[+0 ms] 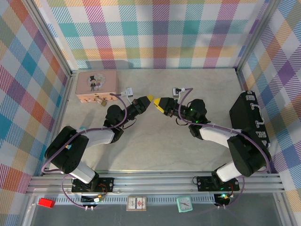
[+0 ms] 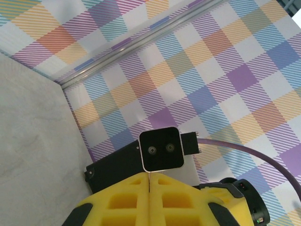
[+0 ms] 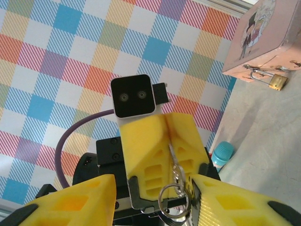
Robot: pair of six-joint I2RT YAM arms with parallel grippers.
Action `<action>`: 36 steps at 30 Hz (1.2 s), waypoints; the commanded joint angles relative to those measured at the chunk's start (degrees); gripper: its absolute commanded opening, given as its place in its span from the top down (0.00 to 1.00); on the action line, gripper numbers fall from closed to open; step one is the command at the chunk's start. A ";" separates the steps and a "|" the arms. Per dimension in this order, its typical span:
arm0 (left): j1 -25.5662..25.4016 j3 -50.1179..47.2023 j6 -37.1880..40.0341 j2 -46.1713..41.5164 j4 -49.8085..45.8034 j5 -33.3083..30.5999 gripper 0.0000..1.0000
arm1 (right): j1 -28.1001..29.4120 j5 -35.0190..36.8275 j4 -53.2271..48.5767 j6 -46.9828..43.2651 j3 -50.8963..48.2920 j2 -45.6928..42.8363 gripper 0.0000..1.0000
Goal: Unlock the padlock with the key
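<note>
Left gripper (image 1: 148,100) fingers (image 2: 122,203) pressed together, pinching key (image 3: 172,154) (ring (image 3: 170,192) hangs under it). Right gripper (image 1: 161,104) fingers (image 3: 75,202) spread, one each side of key. Padlock (image 3: 277,82) hangs on pink tin (image 3: 261,37), back left of table (image 1: 155,150).
</note>
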 commanded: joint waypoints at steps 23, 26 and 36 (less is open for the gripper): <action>-1.08 -1.27 2.04 -2.97 1.57 -0.26 1.00 | -0.05 0.65 -7.94 -5.93 1.97 -4.18 0.69; -1.17 -1.35 2.12 -3.06 1.51 -0.25 1.00 | 0.02 0.65 -8.04 -6.22 2.06 -4.13 0.70; -1.44 -1.37 2.31 -3.32 1.29 -0.43 1.00 | 0.04 0.93 -8.65 -6.63 1.71 -4.31 0.75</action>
